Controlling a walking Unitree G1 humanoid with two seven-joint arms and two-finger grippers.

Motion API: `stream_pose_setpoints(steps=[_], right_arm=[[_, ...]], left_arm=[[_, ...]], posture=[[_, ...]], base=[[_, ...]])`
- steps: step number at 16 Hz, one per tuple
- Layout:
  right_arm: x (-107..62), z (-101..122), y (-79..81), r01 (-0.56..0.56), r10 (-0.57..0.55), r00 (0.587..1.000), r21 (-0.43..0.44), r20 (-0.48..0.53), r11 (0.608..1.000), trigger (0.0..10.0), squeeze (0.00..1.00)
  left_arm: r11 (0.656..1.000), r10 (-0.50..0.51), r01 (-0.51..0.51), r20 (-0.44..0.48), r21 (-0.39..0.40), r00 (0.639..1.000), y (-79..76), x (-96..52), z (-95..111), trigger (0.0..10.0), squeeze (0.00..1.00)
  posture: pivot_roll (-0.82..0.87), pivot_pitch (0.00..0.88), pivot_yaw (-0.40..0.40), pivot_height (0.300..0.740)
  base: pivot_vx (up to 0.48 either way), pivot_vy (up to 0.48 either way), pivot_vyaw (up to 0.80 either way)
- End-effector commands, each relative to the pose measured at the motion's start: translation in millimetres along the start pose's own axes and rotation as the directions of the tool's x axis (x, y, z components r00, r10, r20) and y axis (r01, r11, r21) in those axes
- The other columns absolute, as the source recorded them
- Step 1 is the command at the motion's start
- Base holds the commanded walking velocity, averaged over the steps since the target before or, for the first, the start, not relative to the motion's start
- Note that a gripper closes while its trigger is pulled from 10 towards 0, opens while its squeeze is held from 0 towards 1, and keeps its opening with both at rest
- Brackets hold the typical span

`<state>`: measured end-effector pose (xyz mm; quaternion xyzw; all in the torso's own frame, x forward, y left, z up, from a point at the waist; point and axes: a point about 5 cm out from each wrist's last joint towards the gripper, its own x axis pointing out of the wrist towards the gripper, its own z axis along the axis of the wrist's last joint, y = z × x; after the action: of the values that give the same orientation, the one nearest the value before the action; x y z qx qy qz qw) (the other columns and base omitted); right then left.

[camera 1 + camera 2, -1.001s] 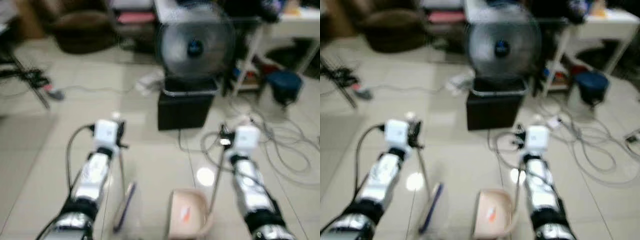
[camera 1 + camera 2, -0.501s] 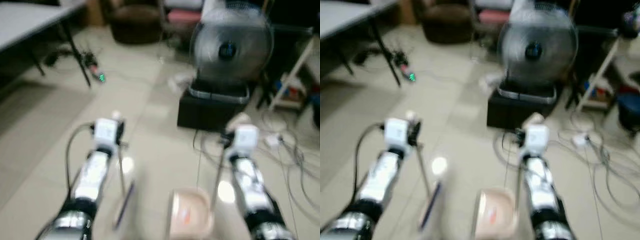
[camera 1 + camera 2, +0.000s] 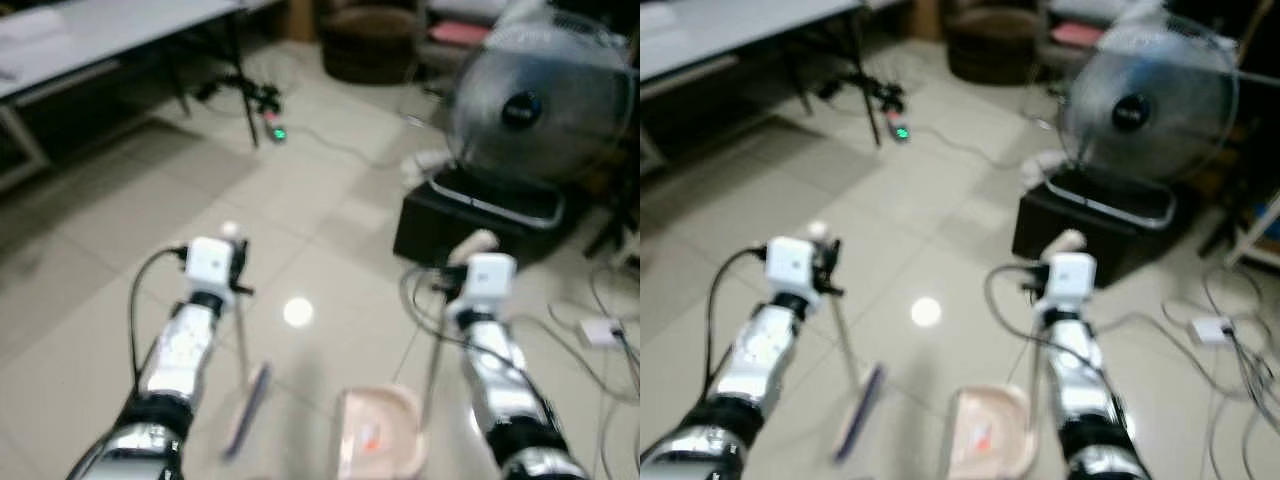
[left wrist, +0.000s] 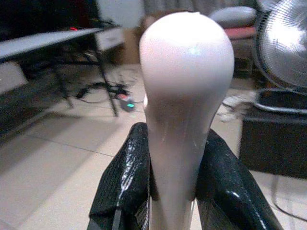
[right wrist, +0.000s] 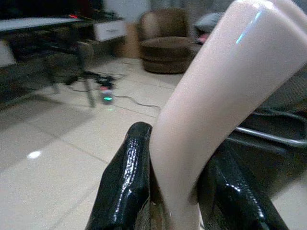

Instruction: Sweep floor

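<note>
Both silver arms reach forward over a pale tiled floor, each carrying a cleaning tool. The left claw is clenched around the rounded pale handle top of a broom; its thin shaft runs down from the claw, and the blurred purple-edged head hangs low at the bottom centre of the left eye view, just left of the dustpan. The right claw is clenched on the pale curved handle of a dustpan, whose pinkish tray sits at the bottom of the frame between the two arms, with a small orange speck showing inside it. Whether the broom head or the tray touches the tiles cannot be told from the blurred frames.

In the upper right of the frame a round fan stands on a black box, just beyond the right claw. Grey cables loop across the tiles at the right edge, with a small white plug block among them. A white table runs across the upper left, dark legs beneath it, and a power strip with a green light lies on the floor near those legs. A brown chair sits at the top centre. A bright spot of reflected light shows on the tiles between the arms.
</note>
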<state>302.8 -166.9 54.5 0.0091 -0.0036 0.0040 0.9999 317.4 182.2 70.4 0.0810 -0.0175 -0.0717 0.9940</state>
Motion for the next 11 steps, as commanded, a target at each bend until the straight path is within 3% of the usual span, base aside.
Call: stream_pose_setpoints(steps=[1, 11], right_arm=[[3.4, 8.3, -3.2, 0.012, -0.012, 0.999, 0.012, 0.043, 1.000, 10.0, 0.00], [2.9, 9.2, -1.0, 0.000, -0.001, 0.999, 0.010, 0.050, 1.000, 10.0, 0.00]], left_arm=[[1.000, -0.017, 0.016, 0.034, 0.017, 0.999, -2.5, 5.8, 9.2, 10.0, 0.00], [1.000, -0.015, 0.015, 0.036, 0.019, 0.999, -2.4, 5.3, 10.1, 10.0, 0.00]], posture=[[-0.09, 0.000, 0.071, 0.740], [-0.09, 0.000, 0.069, 0.740]], base=[[0.000, -0.480, 0.80], [0.000, -0.480, 0.80]])
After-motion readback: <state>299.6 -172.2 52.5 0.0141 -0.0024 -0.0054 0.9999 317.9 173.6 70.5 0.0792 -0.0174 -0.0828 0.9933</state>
